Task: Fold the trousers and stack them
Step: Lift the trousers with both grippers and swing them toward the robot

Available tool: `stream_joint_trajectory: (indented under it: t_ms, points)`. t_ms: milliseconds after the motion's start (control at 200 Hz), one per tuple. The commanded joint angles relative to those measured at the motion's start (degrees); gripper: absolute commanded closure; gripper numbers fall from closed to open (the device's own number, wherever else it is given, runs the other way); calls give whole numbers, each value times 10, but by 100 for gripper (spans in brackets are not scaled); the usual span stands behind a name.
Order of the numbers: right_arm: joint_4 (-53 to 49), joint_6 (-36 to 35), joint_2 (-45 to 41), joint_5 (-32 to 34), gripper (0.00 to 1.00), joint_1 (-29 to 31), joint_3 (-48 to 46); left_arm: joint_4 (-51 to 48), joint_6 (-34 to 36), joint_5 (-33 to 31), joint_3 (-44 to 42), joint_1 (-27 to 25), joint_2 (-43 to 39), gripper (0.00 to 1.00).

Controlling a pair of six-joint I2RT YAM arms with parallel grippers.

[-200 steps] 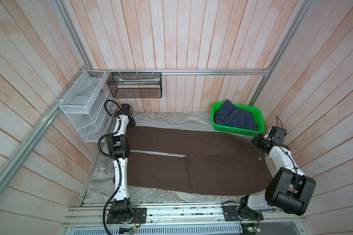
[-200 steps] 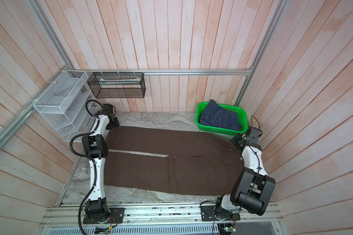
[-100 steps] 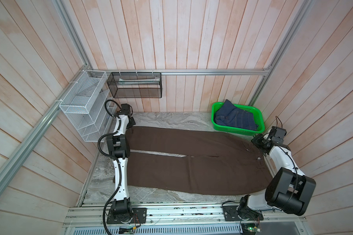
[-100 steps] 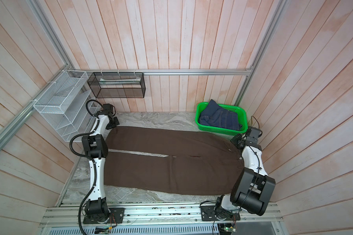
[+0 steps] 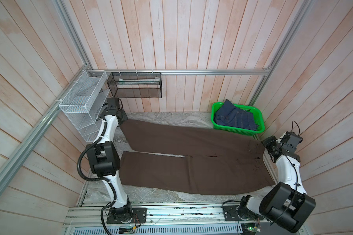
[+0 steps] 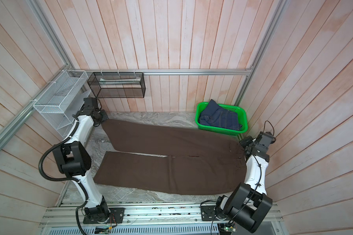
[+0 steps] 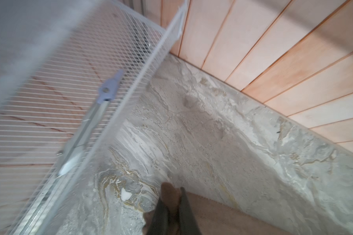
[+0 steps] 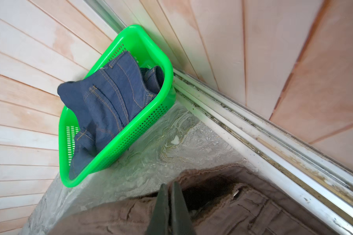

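My two top views hang high above my bases, side by side, looking down at the whole table [image 5: 171,118] — nearly one picture. My left wrist camera sits close over the far left corner, facing the wire rack [image 7: 49,91]; my right one faces the green basket [image 8: 130,130]. Each catches a corner of the trousers [image 7: 222,219] that the top views show whole.

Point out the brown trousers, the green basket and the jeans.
brown trousers [image 5: 192,177]: in a top view, near leg's middle.
green basket [image 5: 237,130]: in a top view, front wall.
jeans [image 8: 108,97]: right wrist view, stitched middle panel.
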Motion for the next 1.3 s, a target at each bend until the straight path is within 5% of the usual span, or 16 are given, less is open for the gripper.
stream_joint_trajectory:
  t_ms: [0, 305, 975, 1090, 1295]
  points:
    - [24, 8, -27, -30, 100, -13, -11, 56, -10, -5, -71, 14, -48, 100]
    - [84, 58, -9, -60, 100, -13, 8, 82, -24, 24, -144, 52, -135, 100]
    - [140, 87, 226, -14, 100, 45, 263, 0, -32, 92, 188, 57, 57, 100]
    - [152, 80, 227, -13, 100, 46, 241, 13, -38, 102, 132, 57, 40, 100]
    - [157, 32, 189, 14, 100, 41, 177, 89, -48, 98, -97, 56, -101, 100]
